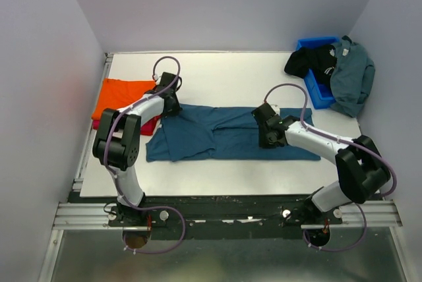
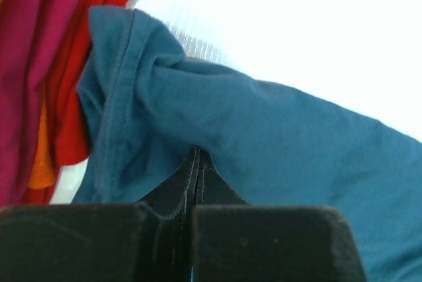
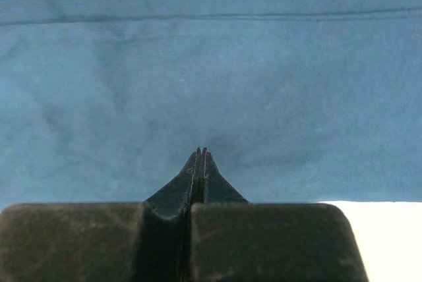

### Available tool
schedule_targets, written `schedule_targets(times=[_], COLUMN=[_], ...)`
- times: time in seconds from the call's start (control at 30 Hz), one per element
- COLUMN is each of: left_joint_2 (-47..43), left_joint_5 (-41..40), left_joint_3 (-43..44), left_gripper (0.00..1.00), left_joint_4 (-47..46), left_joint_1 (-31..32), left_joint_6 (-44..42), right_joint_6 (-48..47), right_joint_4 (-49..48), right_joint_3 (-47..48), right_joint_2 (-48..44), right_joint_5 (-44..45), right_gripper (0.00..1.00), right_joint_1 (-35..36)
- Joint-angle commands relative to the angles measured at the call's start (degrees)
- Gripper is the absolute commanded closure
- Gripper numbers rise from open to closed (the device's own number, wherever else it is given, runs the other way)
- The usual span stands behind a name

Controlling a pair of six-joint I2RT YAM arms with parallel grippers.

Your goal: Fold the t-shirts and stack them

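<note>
White arms (image 1: 310, 138), black joints (image 1: 122, 140) and tools (image 3: 200, 153), purple cables (image 1: 165, 58).

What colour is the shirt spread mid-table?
The shirt is dark teal blue; the top external view shows it best.

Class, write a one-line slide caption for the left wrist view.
Shut left fingers pinch the teal shirt beside the red-and-orange stack.

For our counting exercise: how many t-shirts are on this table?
6: an orange shirt at the left atop a magenta shirt and a red shirt, a teal shirt spread mid-table, a black shirt and a grey-blue shirt at the blue bin. More may be hidden.
</note>
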State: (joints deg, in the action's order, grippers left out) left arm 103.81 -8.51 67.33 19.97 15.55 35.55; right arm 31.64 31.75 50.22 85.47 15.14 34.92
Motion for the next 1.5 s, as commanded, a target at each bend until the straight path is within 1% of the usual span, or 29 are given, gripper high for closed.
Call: schedule_targets(times=[0.0,0.1,0.23,0.4,0.5,0.6,0.73,0.8,0.93,1.0,1.07,1.1,1.17,1.23,1.33,1.37,1.4,1.47], left_joint_2=[4.2,6.57,11.14,16.24,20.98,27.39,34.78,37.5,42.6,45.07,46.04,45.87,45.87,47.0,46.49,45.61,43.95,40.61], left_joint_5=[-2.47,-2.56,-2.65,-0.37,0.07,2.18,2.8,4.02,8.24,9.9,10.45,10.53,11.85,12.38,14.83,16.15,17.81,20.45], left_joint_3=[3.59,4.82,9.21,15.54,24.49,34.24,46.63,51.3,60.62,64.93,66.96,67.14,66.79,69.76,70.66,69.44,68.04,63.82], left_gripper=[1.0,1.0,1.0,1.0,1.0,1.0,1.0,1.0,1.0,1.0,1.0,1.0,1.0,1.0,1.0,0.97,0.92,0.88], left_joint_4=[2.44,2.97,5.78,7.54,11.39,14.74,18.43,18.97,18.88,19.23,17.4,15.73,11.26,10.88,9.84,9.05,7.47,5.01], left_joint_1=[0.8,1.32,2.2,3.87,5.8,7.65,9.49,9.76,11.16,11.61,11.0,10.3,8.63,6.96,5.63,5.54,5.63,5.54], left_joint_6=[1.1,1.19,0.93,1.1,-0.3,-1.53,-1.36,-0.75,-0.83,-0.57,-0.66,-0.48,-0.66,-0.66,-1.18,-2.06,-2.67,-3.29], right_joint_6=[2.64,2.55,4.47,6.59,7.56,9.14,11.77,12.4,10.56,8.45,4.94,3.62,0.81,-1.48,-4.38,-5.17,-5.88,-5.89], right_joint_4=[1.56,1.92,3.49,1.39,0.69,-0.36,0.94,0.87,-3.52,-4.06,-5.28,-5.73,-6.26,-5.48,-2.14,-1.61,-0.73,0.68], right_joint_3=[-0.21,0.76,2.07,1.38,2.25,4.53,11.29,14.11,15.7,15.79,15.0,14.48,13.86,13.77,14.12,14.12,14.03,13.86], right_joint_2=[3.82,5.76,9.35,10.59,11.47,12.52,16.82,18.23,16.4,11.68,6.58,4.03,0.77,-1.17,-1.71,-1.19,-0.4,1.71], right_joint_5=[2.27,1.3,-3.35,-6.95,-9.85,-11.09,-11.27,-12.58,-16.98,-13.14,-11.36,-12.14,-16.43,-18.82,-15.67,-15.4,-15.4,-12.77], right_gripper=[0.99,0.99,0.99,0.99,0.99,0.99,0.99,0.99,0.99,0.99,0.99,0.98,0.97,0.97,0.97,0.98,0.99,0.99], right_joint_1=[-0.38,-0.46,-0.29,3.13,5.77,9.98,15.78,17.55,18.7,18.43,17.12,15.46,10.63,5.62,0.25,-1.15,-2.12,-3.62])
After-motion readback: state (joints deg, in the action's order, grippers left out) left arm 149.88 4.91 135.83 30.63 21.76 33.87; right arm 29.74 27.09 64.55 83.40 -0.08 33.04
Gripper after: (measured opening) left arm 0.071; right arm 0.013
